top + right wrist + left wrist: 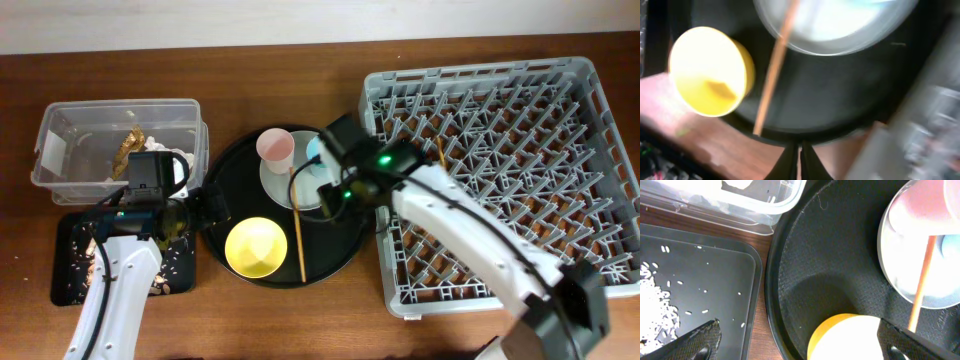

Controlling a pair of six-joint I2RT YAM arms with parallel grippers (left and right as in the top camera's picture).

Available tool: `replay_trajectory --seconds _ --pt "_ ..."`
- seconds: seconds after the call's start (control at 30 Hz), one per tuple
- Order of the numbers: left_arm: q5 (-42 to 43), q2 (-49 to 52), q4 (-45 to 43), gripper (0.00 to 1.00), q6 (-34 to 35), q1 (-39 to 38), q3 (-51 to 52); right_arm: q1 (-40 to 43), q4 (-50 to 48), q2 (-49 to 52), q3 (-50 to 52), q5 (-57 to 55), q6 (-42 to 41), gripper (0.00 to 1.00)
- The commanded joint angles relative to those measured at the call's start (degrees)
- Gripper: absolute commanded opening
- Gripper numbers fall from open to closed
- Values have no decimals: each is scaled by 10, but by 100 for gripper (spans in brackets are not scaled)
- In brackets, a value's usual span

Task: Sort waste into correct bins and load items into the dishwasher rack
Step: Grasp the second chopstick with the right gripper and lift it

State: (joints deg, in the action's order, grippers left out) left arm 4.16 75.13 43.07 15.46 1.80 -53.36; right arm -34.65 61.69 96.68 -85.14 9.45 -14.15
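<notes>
Highest toward the overhead lens: right claw (330, 197), tips together with nothing visible between them, above the right half of the round black tray (230, 190). Just to its left, chopstick (297, 225) lying near-to-far across the plate (280, 185). That stick is probably the target, since a second chopstick (440, 152) looks to be already in the dishwasher rack (520, 130) at right.

Left claw (192, 215) wide apart and empty, over the gap between round tray and shallow black tray (65, 280), clear of the other arm's reach. Yellow bowl (255, 247) near, pink cup (275, 147) far, blue cup (315, 150) half hidden under the right arm, none yet racked. Wrapper (128, 150) inside the clear tub (60, 112), far left on the table (300, 320).

From the left wrist: spread fingers (695, 340) at the bottom corners, pale scraps (655, 305) kept apart in the shallow tray, bowl between the fingers, plate and stick to the right.

From the right wrist: pinched tips at the bottom edge, holding nothing, short of the stick's near end. Bowl to the left, plate beyond.
</notes>
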Motion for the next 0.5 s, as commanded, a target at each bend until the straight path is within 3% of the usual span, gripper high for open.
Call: replay_trajectory --seconds 0.0,0.1,0.2,0.23,0.3,0.33,0.43,0.47 --pt "6 0 -1 99 0 2 -8 61 35 -22 -14 -73 6 4" --pt "6 0 -1 99 0 2 -8 97 57 -21 -9 7 8 5" --pt "6 0 -1 99 0 2 -8 89 37 -20 4 95 -1 23" --pt "6 0 -1 99 0 2 -8 82 23 -19 10 127 -18 51" --pt "6 0 -1 99 0 2 -8 67 -7 -15 20 176 -30 93" --pt "6 0 -1 99 0 2 -8 56 -32 -12 27 198 -34 98" --pt "6 0 -1 99 0 2 -8 26 -69 2 43 189 -88 99" --pt "6 0 -1 99 0 2 -8 13 -80 7 51 163 -118 87"
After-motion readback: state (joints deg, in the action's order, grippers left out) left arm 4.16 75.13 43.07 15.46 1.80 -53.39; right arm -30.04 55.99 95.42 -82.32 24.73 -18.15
